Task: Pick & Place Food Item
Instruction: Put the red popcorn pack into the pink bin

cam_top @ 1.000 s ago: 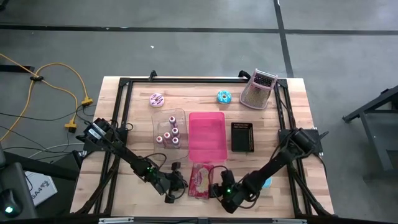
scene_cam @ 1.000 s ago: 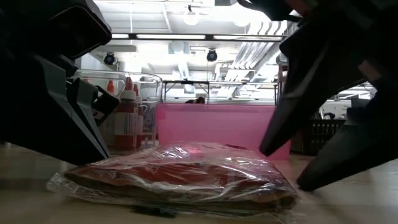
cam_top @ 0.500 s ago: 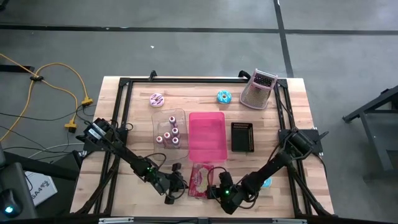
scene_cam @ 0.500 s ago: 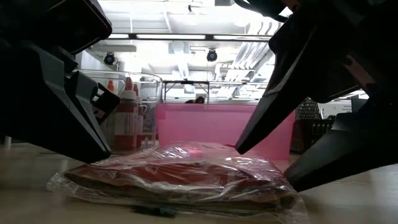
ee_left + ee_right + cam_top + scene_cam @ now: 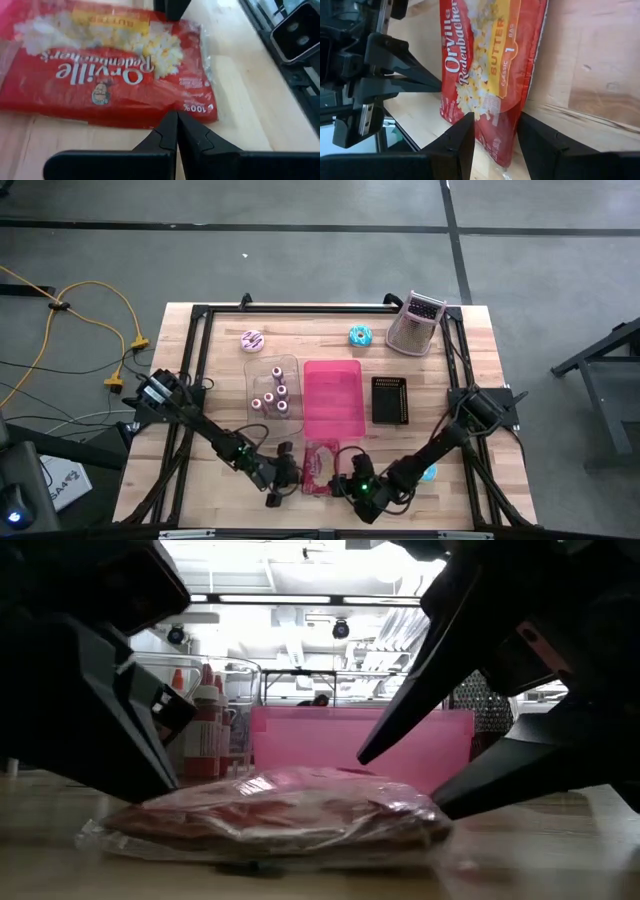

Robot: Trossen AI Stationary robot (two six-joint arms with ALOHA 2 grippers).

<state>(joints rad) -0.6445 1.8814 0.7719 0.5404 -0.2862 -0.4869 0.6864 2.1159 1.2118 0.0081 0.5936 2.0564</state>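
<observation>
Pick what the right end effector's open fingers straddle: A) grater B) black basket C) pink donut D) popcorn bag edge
D: in the right wrist view the right end effector stands open with the near edge of the popcorn bag between its fingers; the shut left end effector sits at the bag's other side.

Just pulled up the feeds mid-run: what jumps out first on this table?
The red popcorn bag at the near table edge, just in front of the pink tray, with both claws on it. The left claw, shut, presses against one side of the bag, while the right claw straddles the opposite end with its fingers apart. Farther back sit two donuts, pink and blue.
</observation>
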